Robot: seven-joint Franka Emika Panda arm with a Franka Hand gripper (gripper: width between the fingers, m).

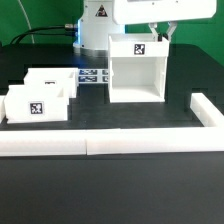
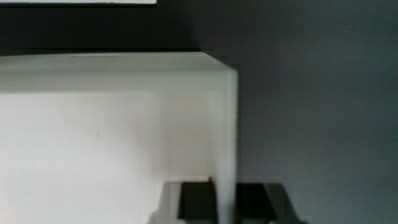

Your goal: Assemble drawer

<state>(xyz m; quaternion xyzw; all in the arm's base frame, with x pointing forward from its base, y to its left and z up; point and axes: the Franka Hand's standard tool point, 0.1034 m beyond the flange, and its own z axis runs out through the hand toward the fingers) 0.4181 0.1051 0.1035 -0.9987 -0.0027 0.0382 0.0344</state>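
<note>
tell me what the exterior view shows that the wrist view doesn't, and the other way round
Only the exterior view shows the near tray, the far tray, the border wall and the robot arm. Only the wrist view shows the end effector up close, with its dark fingers either side of the big box edge. Both show the big box, the marker board and the dark table.
</note>
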